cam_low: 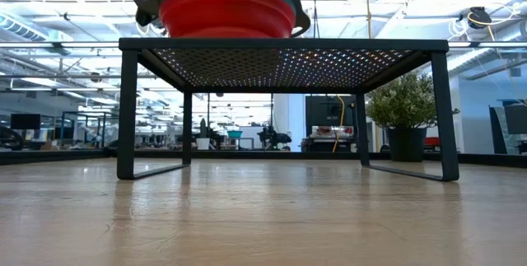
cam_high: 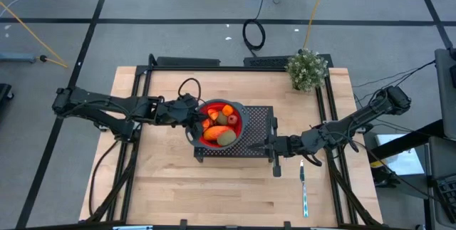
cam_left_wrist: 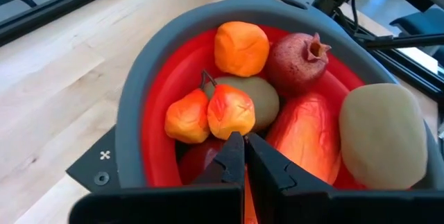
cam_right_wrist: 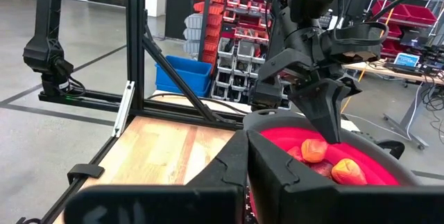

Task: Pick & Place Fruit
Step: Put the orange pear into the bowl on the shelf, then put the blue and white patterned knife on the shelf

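Red and rimmed in grey, the bowl (cam_high: 216,139) sat on the left end of a black perforated rack (cam_high: 253,141) in the middle of the wooden table (cam_high: 164,194), and all the fruit (cam_high: 221,123) lay inside it. From the left wrist view the pile showed a round orange piece (cam_left_wrist: 241,47), a dark red pomegranate (cam_left_wrist: 300,63), two small orange-red bits (cam_left_wrist: 208,113) joined at a stem, a brownish-green oval (cam_left_wrist: 262,99) under them, a long orange-red piece (cam_left_wrist: 309,137) and a larger pale green oval (cam_left_wrist: 381,137) at the bowl's side. The left gripper (cam_left_wrist: 243,158) hung just over the near edge of the bowl, its fingers (cam_left_wrist: 225,165) pressed together with nothing between them. The right gripper (cam_high: 273,145) rested at the right end of the rack, apart from the bowl, fingers likewise closed and empty. A utensil with a light-blue handle (cam_high: 304,191) lay on the table near the right arm, and a potted plant (cam_high: 307,69) stood at the far right corner. From the low view the bowl (cam_low: 226,7) stood on top of the rack (cam_low: 284,52).
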`<action>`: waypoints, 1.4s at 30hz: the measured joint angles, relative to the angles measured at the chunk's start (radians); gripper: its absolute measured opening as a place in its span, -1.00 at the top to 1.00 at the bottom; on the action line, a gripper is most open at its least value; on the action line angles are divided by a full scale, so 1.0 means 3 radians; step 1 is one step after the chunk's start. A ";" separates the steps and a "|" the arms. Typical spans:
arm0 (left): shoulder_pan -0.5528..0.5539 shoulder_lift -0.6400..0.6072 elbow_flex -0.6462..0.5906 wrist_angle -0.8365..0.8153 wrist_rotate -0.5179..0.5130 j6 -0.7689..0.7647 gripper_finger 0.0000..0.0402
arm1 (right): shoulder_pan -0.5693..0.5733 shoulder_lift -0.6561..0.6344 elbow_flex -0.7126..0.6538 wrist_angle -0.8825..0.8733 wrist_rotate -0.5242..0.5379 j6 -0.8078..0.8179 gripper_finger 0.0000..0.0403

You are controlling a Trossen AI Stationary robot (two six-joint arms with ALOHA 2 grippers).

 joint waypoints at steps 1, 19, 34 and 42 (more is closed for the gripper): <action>0.0000 0.0000 0.0000 0.0001 0.0027 0.0000 1.00 | 0.0000 0.0000 0.0000 0.0000 0.0000 0.0000 1.00; 0.0000 0.0000 0.0000 0.0002 0.0061 0.0030 1.00 | 0.0000 0.0000 0.0000 0.0000 0.0000 0.0000 1.00; 0.0000 -0.0035 0.0000 0.0026 0.0063 0.0010 0.73 | 0.0000 0.0000 0.0000 0.0000 0.0000 0.0005 0.99; 0.0021 -0.0038 0.0001 0.0032 0.0061 -0.0016 0.38 | 0.0000 0.0000 0.0000 0.0000 -0.0001 0.0009 0.99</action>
